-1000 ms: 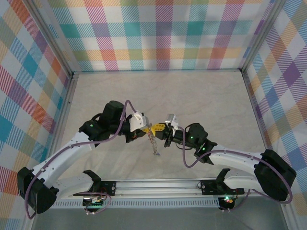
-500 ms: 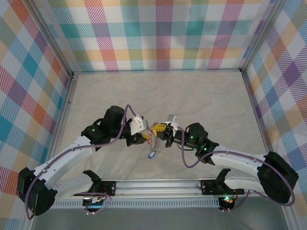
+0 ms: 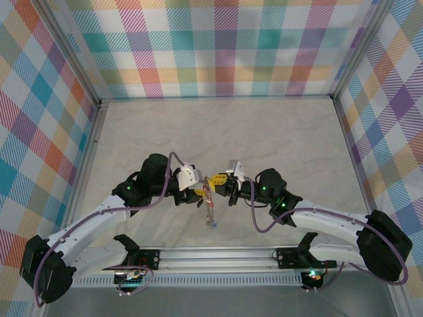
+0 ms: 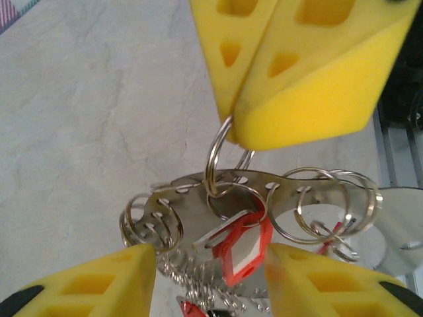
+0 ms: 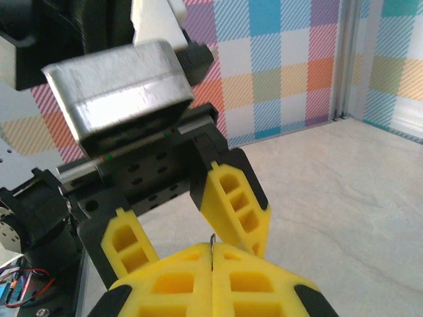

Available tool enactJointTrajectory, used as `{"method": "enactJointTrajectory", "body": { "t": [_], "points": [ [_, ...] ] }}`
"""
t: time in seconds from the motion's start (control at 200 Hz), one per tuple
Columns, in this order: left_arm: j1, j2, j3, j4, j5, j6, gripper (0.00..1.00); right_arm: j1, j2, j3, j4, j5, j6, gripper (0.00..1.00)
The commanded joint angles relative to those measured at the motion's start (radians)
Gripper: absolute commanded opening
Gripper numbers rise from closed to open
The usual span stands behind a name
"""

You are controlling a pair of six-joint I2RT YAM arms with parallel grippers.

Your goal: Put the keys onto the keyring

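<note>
Right tool [image 4: 232, 124] pinches the keyring [image 4: 188, 198], keys [image 4: 241, 247] dangling between wide-apart fingers [image 4: 99, 284] of the left tool [image 4: 210, 281] above the table [image 4: 86, 119].

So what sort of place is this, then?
Likely a robot test cell: pale table boxed in by checked panels, left arm and right arm on a rail, right gripper pinching a keyring.

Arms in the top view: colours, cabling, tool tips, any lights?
Left arm and right arm: white links, black joint housings, a purple cable along each, green lights at joints. Left tool and right tool: yellow fingers with cut-out pockets, black mounts.
</note>
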Motion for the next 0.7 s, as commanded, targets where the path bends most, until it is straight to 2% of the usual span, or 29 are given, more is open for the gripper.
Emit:
{"method": "enactJointTrajectory", "body": {
  "t": [0.0, 0.135, 0.435, 0.605, 0.695],
  "points": [
    [0.008, -0.005, -0.017, 0.052, 0.032, 0.000, 0.47, -0.008, -0.004, 0.051, 0.041, -0.035, -0.016, 0.00],
    [0.007, 0.009, -0.026, 0.090, 0.047, -0.018, 0.43, -0.008, 0.000, 0.060, 0.039, -0.041, -0.017, 0.00],
    [0.007, 0.025, -0.018, 0.145, 0.056, -0.024, 0.42, -0.008, 0.005, 0.068, 0.032, -0.058, -0.016, 0.00],
    [0.007, 0.021, -0.014, 0.144, 0.069, -0.014, 0.20, -0.007, 0.005, 0.068, 0.030, -0.060, -0.016, 0.00],
    [0.007, 0.018, -0.011, 0.125, 0.065, -0.001, 0.15, -0.008, 0.004, 0.069, 0.029, -0.059, -0.014, 0.00]
  ]
}}
